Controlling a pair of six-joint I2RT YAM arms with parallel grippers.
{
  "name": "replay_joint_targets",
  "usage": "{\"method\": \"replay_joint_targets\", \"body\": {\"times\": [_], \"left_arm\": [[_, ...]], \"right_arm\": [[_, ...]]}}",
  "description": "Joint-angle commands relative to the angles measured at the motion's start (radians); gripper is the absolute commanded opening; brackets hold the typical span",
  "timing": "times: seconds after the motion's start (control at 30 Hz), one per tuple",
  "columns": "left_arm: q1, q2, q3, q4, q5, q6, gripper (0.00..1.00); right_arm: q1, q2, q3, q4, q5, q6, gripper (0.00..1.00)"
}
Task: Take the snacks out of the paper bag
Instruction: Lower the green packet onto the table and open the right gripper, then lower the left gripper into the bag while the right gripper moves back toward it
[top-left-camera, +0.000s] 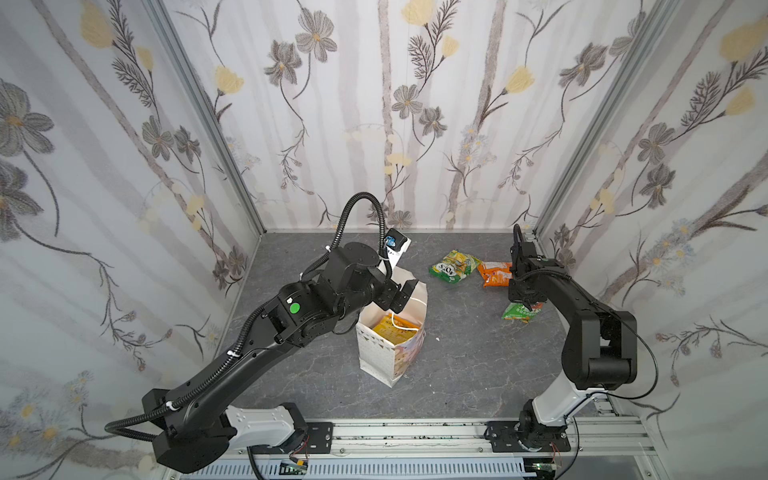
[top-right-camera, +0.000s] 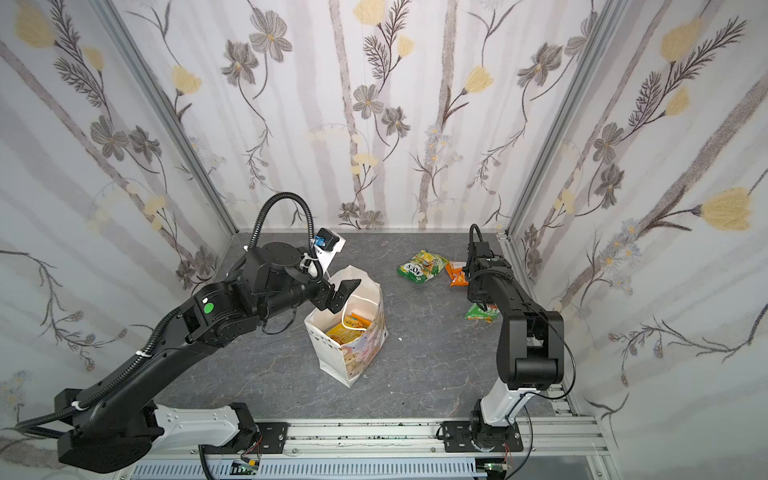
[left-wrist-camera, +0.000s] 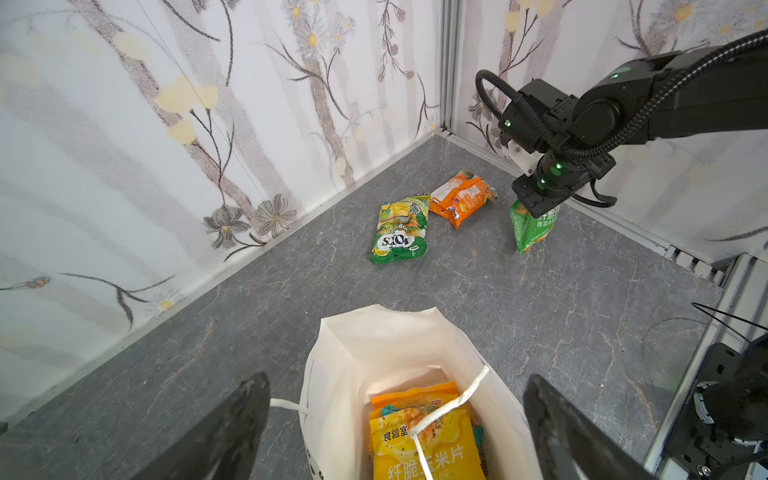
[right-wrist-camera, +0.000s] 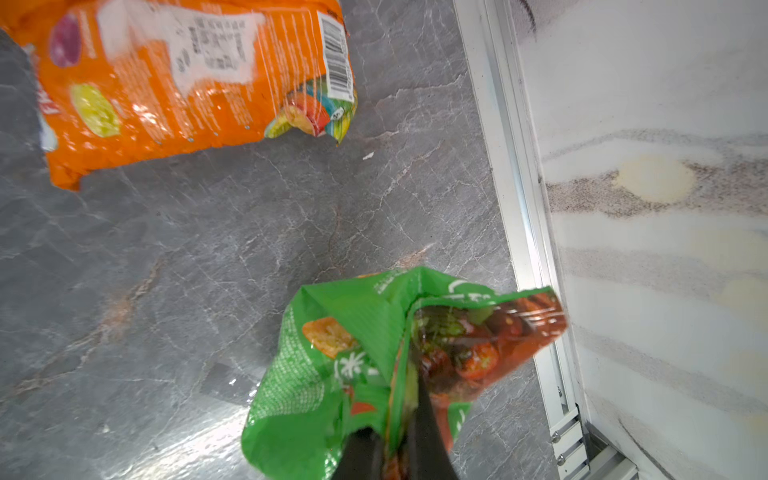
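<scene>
Left arm (top-left-camera: 232, 365), top views: biggest thing up front, reaching in over the paper bag (top-left-camera: 374, 353), which stands upright mid-table with its mouth open.
Left gripper (top-left-camera: 401, 297): spread wide, holding nothing, hovering just above the bag's rim.
Inside the bag: yellow packet (top-left-camera: 388, 328) showing on top.
Already out: green-yellow FOX'S packet (top-left-camera: 455, 266) and orange packet (top-left-camera: 494, 274), side by side near the back wall on the right.
Right gripper (top-left-camera: 527, 303): clamped on the green-orange packet (top-left-camera: 517, 313), just in front of those two.
Left wrist view: both fingers (left-wrist-camera: 237, 428) straddle the bag mouth. The yellow packet stands on edge, an orange-yellow packet (left-wrist-camera: 415, 395) sits behind it, and a white cord handle (left-wrist-camera: 451, 403) is flopped right across the top. Over by the right arm, the green-orange one dangles low over the table (left-wrist-camera: 582, 332). Can't tell if its bottom corner touches.
Right wrist view: jaws pinched on the packet's crumpled top, orange packet well clear, wall rail (right-wrist-camera: 515, 187) close by.
Tip for the drop: imo go down till the packet slumps on the table, then let go and lift straight up so it doesn't get dragged toward the rail.
Tip for the next grab: pinch the yellow packet's top seam, not the cord, or the whole bag probably comes up too.
</scene>
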Motion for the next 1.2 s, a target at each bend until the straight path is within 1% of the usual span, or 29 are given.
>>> {"method": "replay_joint_targets", "body": {"times": [0.0, 0.07, 0.13, 0.27, 0.43, 0.5, 0.6, 0.73, 0.83, 0.9, 1.0, 1.1, 1.17], "left_arm": [[0.0, 0.002, 0.008, 0.001, -0.004, 0.009, 0.96], [-0.001, 0.001, 0.004, 0.004, -0.011, 0.006, 0.96], [-0.001, -0.003, -0.001, 0.007, -0.015, 0.002, 0.96], [-0.001, -0.008, -0.012, 0.015, -0.018, -0.006, 0.96], [-0.002, -0.009, -0.016, 0.014, -0.024, -0.008, 0.96], [-0.001, -0.008, -0.02, 0.016, -0.024, -0.011, 0.96], [-0.001, -0.012, -0.025, 0.024, -0.025, -0.014, 0.96], [-0.001, -0.02, -0.031, 0.031, -0.031, -0.015, 0.96], [-0.002, -0.022, -0.031, 0.033, -0.041, -0.025, 0.9], [0.0, -0.021, -0.03, 0.031, -0.058, -0.036, 0.87], [0.0, -0.018, -0.024, 0.019, -0.082, -0.056, 0.85], [0.001, -0.002, -0.004, -0.009, -0.102, -0.079, 0.83], [0.003, 0.013, 0.013, -0.035, -0.104, -0.094, 0.79]], "right_arm": [[0.004, 0.027, 0.009, 0.009, -0.002, -0.016, 0.08], [0.009, 0.042, 0.008, 0.02, -0.026, -0.02, 0.13], [0.009, 0.056, 0.004, 0.031, -0.041, -0.023, 0.21], [0.009, 0.078, 0.002, 0.055, -0.09, -0.026, 0.28], [0.013, 0.054, 0.01, 0.071, -0.163, -0.023, 0.44], [0.014, 0.02, 0.015, 0.078, -0.188, -0.014, 0.53], [0.015, -0.031, 0.03, 0.073, -0.21, -0.004, 0.6], [0.022, -0.115, 0.068, 0.055, -0.248, 0.008, 0.67], [0.043, -0.189, 0.093, 0.049, -0.292, 0.021, 0.69], [0.062, -0.25, 0.107, 0.051, -0.348, 0.034, 0.73], [0.091, -0.361, 0.11, 0.079, -0.449, 0.061, 0.78], [0.13, -0.453, 0.105, 0.122, -0.526, 0.096, 0.79], [0.162, -0.502, 0.107, 0.142, -0.577, 0.116, 0.82]]}}
